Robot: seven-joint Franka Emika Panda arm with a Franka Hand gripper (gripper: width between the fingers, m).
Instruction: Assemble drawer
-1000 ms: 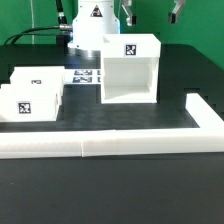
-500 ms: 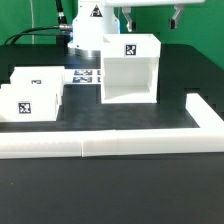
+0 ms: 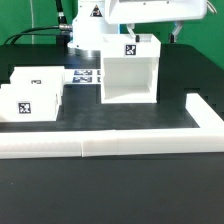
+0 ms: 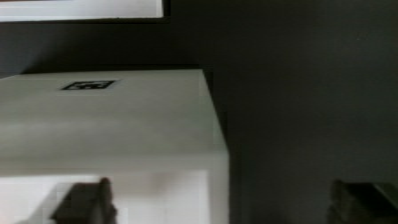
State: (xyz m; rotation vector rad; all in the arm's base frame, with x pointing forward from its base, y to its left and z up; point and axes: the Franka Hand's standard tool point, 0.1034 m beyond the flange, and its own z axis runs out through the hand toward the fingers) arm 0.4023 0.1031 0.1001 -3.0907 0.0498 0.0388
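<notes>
The drawer's large white housing stands upright on the black table, open side facing front, with a tag on its top. In the wrist view its top and tag lie below my gripper. Two smaller white trays with tags sit at the exterior view's left. My gripper hangs just above the housing's back right top edge, open and empty. In the wrist view one finger is over the housing top, and the other is over the dark table beside it.
A long low white border rail runs along the front and turns back at the exterior view's right. The marker board lies flat between the trays and the housing. The robot base stands behind.
My gripper has come down from the top of the exterior view, so that its hand and both fingers now show just above the housing. The parts have not moved.
</notes>
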